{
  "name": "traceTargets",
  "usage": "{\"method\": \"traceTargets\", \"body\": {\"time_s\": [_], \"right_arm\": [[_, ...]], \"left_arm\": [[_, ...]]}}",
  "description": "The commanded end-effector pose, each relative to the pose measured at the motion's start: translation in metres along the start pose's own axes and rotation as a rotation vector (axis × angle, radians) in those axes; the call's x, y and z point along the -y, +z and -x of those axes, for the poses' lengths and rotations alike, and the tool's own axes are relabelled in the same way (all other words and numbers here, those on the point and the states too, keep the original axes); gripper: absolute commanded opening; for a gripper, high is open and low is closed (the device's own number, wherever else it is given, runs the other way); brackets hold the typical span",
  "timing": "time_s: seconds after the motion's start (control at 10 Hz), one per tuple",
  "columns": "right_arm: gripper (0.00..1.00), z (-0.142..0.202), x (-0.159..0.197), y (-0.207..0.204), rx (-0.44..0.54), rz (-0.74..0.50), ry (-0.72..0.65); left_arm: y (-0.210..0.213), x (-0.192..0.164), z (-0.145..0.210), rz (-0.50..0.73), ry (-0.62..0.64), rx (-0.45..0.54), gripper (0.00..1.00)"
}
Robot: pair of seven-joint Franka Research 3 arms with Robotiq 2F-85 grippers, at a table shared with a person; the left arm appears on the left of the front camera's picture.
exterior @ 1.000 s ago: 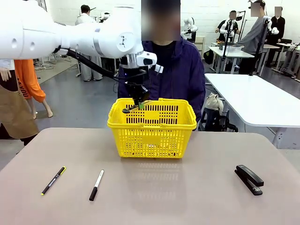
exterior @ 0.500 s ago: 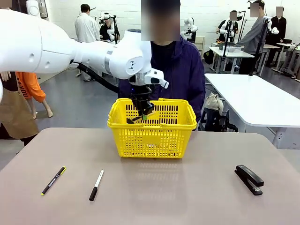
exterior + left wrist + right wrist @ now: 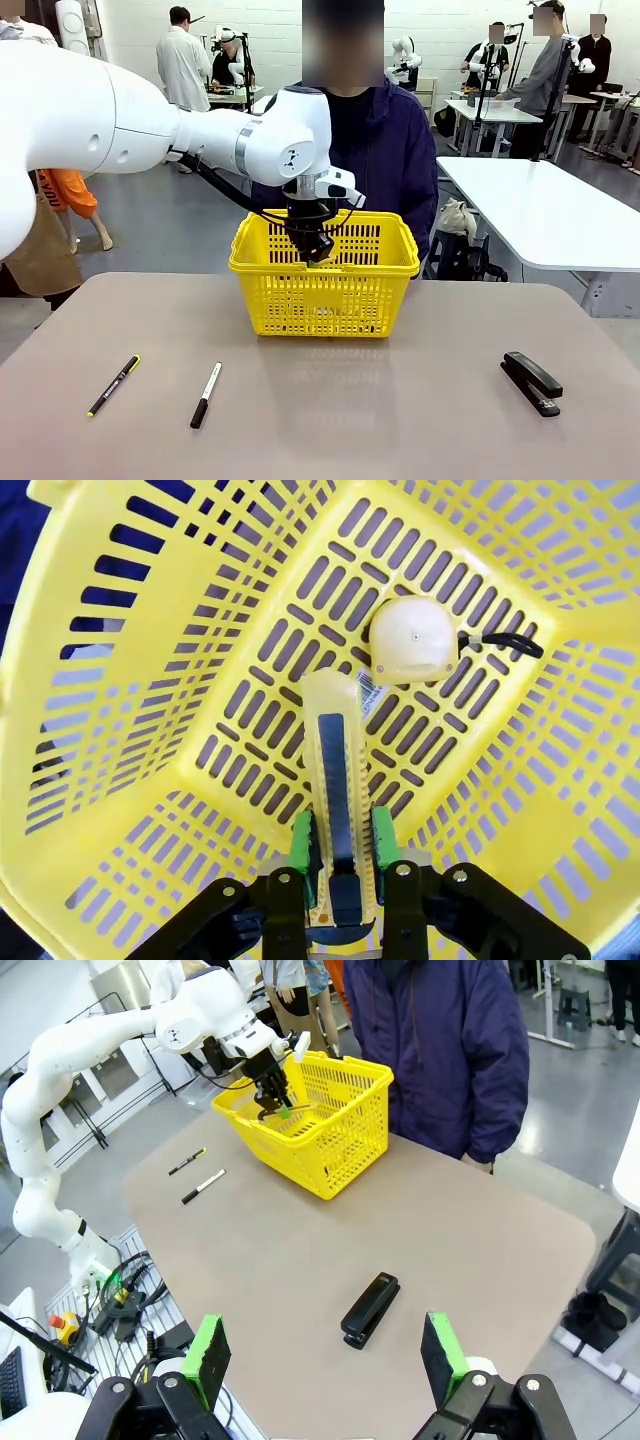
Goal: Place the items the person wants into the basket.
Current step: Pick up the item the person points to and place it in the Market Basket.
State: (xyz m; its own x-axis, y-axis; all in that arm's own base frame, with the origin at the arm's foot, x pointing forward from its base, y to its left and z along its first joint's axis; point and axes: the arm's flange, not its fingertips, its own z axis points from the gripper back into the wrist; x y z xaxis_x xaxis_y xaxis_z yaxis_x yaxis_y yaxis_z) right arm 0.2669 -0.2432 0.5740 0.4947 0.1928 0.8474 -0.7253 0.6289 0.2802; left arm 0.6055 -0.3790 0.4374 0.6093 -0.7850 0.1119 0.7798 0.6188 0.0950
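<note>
Left gripper (image 3: 340,855) pinches the utility knife (image 3: 335,770) between its green pads, nearly level inside the basket (image 3: 150,680). The tape measure (image 3: 415,640) lies at one o'clock of its tip. I judge release comes next, then the stapler (image 3: 532,383), at four o'clock of the basket. The tip hangs well above the basket floor.

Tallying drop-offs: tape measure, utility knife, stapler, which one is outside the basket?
The black stapler, on the table right of the basket. The tape measure lies on the basket floor; the utility knife is inside too, between the pads of the left gripper.
</note>
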Motion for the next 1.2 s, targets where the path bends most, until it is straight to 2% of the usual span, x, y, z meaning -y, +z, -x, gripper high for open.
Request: {"method": "traceTargets", "body": {"time_s": [0.0,0.1,0.2,0.9,1.1], "right_arm": [[1.0,-0.004,0.001,0.0,0.032,-0.013,0.014],[1.0,-0.004,0.001,0.0,0.032,-0.013,0.014],[1.0,-0.004,0.001,0.0,0.032,-0.013,0.014],[1.0,-0.004,0.001,0.0,0.032,-0.013,0.014],[1.0,-0.004,0.001,0.0,0.032,-0.013,0.014]], "left_arm": [[0.006,-0.003,-0.004,-0.001,-0.024,-0.006,0.8],[0.006,-0.004,-0.004,0.0,-0.025,-0.004,0.88],[0.007,-0.004,-0.003,0.004,-0.026,-0.004,1.0],[0.011,-0.005,-0.002,0.026,-0.017,0.008,1.0],[0.039,0.001,0.006,0.072,0.012,0.026,1.0]]}}
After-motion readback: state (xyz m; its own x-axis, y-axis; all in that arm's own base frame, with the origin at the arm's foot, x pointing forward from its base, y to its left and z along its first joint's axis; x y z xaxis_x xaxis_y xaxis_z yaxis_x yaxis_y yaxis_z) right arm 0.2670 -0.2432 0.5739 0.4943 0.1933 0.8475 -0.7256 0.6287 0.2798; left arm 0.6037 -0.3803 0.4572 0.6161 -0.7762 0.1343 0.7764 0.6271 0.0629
